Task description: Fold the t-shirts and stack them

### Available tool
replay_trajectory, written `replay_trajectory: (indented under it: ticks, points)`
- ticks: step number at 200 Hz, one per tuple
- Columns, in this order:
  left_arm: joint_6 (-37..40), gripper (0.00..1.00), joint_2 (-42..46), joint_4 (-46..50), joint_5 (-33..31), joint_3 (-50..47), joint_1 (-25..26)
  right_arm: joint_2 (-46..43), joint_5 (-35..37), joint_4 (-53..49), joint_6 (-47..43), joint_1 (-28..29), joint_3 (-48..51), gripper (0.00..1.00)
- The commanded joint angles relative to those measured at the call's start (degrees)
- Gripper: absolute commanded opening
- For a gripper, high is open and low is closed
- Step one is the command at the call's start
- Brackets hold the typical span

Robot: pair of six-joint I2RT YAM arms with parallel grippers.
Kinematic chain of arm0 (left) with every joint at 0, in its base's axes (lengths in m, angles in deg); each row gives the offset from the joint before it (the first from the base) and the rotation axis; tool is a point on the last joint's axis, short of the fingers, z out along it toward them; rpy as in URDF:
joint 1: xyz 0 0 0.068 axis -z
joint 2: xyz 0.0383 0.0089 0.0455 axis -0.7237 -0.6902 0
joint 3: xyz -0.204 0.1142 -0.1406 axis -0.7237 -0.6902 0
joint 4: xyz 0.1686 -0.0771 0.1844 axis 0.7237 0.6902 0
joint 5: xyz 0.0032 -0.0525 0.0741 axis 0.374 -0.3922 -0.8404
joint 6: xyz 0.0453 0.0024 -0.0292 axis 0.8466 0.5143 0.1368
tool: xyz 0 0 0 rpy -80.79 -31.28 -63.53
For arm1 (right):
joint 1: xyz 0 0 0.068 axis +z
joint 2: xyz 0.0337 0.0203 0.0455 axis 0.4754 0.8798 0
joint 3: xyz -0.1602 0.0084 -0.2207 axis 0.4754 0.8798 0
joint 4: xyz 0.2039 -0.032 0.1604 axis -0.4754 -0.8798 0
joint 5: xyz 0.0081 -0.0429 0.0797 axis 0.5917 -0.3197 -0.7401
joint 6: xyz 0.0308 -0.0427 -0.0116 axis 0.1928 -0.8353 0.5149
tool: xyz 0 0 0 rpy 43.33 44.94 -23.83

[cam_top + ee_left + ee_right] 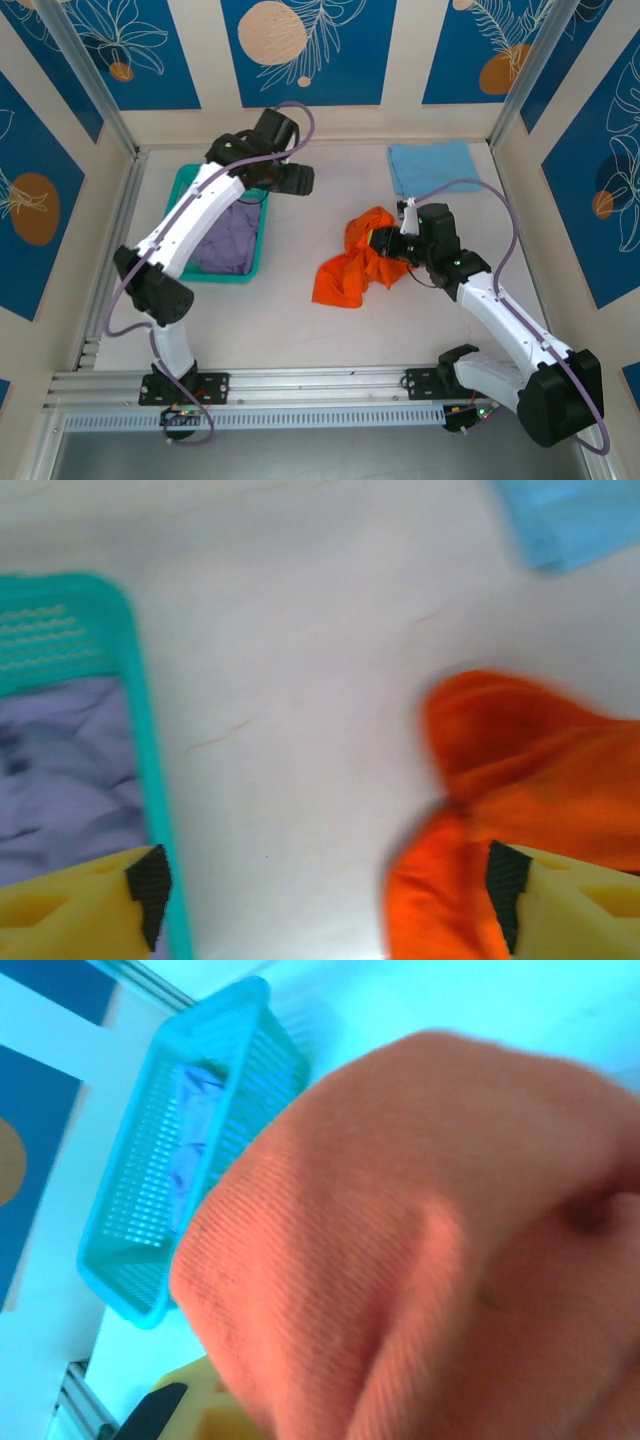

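Hanging over the white tabletop point(290, 320), the left gripper point(303, 180) sits beside the far right corner of the teal plastic mesh basket point(185, 185). Its wrist camera adds what the overhead view cannot: the yellow fingers point(70, 915) are spread wide, with bare table between them, the basket's wall point(145, 740) at the left finger and an orange fold by the right one.

The bright orange cloth t-shirt point(345, 275) lies crumpled near the middle of the table, its far end bunched up against the right gripper point(385, 243). From the right wrist the cloth point(430, 1240) drapes across most of the lens, blurred, and hides the fingertips, so I cannot tell whether they pinch it.

The pale lavender cloth t-shirt point(225, 240) is heaped inside the basket, seen through the open top from the right wrist point(195, 1130). The light blue cloth t-shirt point(435, 165) lies folded flat at the far right of the table, well apart from the others.
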Motion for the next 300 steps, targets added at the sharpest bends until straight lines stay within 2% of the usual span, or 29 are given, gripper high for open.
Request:
replay_trajectory:
  ticks: [1,18,47,87,97,117,131,171,188,207,230,285,300]
  points:
    - [5.4,0.77,-7.0,7.4,-13.8,-4.1,-0.4,-0.2,1.2,3.9,0.4,-0.2,1.3,0.00]
    - [6.7,0.75,-9.8,7.7,-17.0,-5.7,-0.8,-0.1,-0.7,5.2,0.1,-0.1,1.7,0.00]
    - [7.3,0.62,-11.4,7.7,-19.6,-8.9,-3.0,-0.3,-1.5,8.1,0.5,0.3,3.5,0.00]
    - [10.9,0.30,-6.5,-2.0,-12.9,-19.9,-8.3,0.2,-0.6,8.9,0.5,0.6,4.2,0.00]
    - [13.4,0.23,-5.8,-4.2,-14.8,-21.5,-8.6,0.3,-0.5,9.2,0.6,0.6,4.5,0.00]
    - [19.0,0.16,-5.2,-8.8,-20.7,-24.0,-9.9,1.0,-0.3,9.6,1.0,0.6,4.6,0.00]
    - [20.4,0.07,-6.5,-9.1,-21.4,-22.4,-12.5,1.4,-0.2,10.3,1.5,0.6,5.0,0.00]
    - [21.3,0.00,-12.6,-9.8,-22.8,-14.7,-20.3,1.9,-0.7,12.2,2.8,1.0,6.0,0.00]
    - [21.9,0.00,-16.3,-9.4,-23.3,-10.9,-22.7,2.5,-0.5,12.6,2.8,1.3,6.1,0.00]
    - [25.0,0.00,-19.2,-11.2,-25.8,-8.0,-24.0,3.5,-1.1,12.7,2.8,1.8,5.7,0.00]
    - [26.4,0.00,-22.5,-11.1,-25.8,-2.3,-25.5,4.0,-1.0,13.2,2.7,3.0,5.4,0.00]
    - [26.4,0.00,-34.9,-4.0,-25.4,21.9,-27.6,4.2,0.7,13.6,1.6,5.0,5.3,0.00]
    - [27.3,0.00,-36.9,-5.1,-27.5,24.8,-27.7,4.7,1.3,14.1,1.5,5.1,5.7,0.00]
